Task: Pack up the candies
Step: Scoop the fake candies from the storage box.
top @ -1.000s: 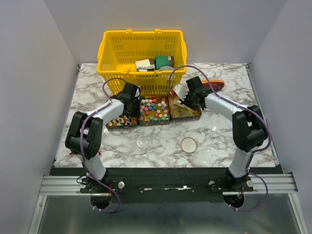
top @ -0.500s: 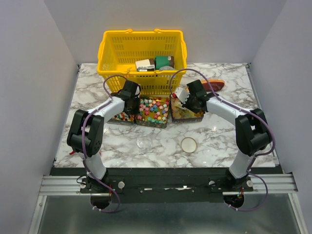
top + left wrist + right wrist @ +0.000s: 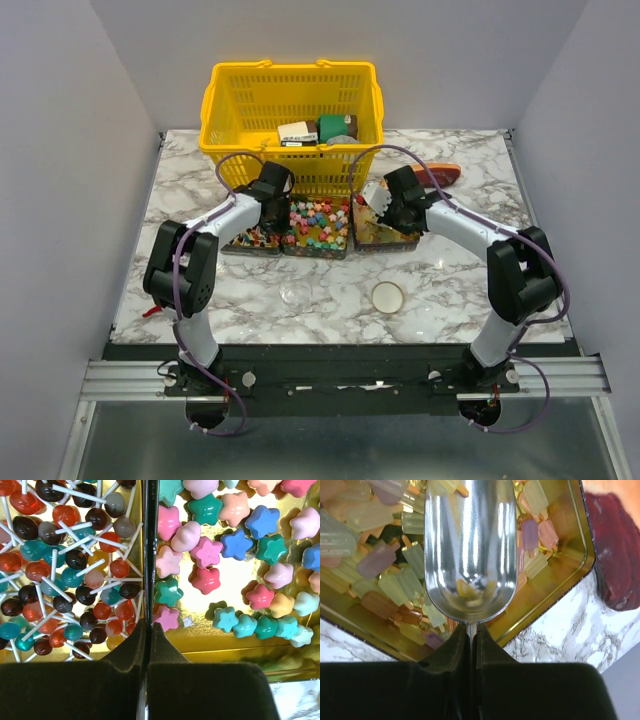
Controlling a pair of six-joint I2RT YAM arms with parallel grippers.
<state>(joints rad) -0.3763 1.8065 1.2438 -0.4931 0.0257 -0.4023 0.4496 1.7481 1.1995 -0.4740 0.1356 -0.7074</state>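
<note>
Three open gold tins of candies sit side by side in front of the basket. The left tin holds lollipops [image 3: 75, 560], the middle one star-shaped candies [image 3: 235, 545] [image 3: 315, 222], and the right one pastel popsicle-shaped gummies [image 3: 380, 560] [image 3: 385, 235]. My left gripper [image 3: 148, 624] [image 3: 272, 205] is shut on the thin dark tin wall [image 3: 148, 540] between the lollipops and the stars. My right gripper [image 3: 471, 626] [image 3: 385, 207] is shut on the handle of a metal scoop [image 3: 469, 545]. The scoop's bowl hangs over the gummy tin [image 3: 560, 605] with a few gummies in it.
A yellow basket [image 3: 290, 120] with small boxes stands right behind the tins. A red-brown meat slab [image 3: 615, 555] [image 3: 440, 173] lies to the right of the gummy tin. A clear round lid [image 3: 297, 292] and a white-rimmed disc [image 3: 387, 296] lie on the marble nearer the arm bases.
My left gripper has closed onto the wall between the left and middle tins. The tins have shifted slightly toward the basket. The right arm with the scoop moved only a little.
</note>
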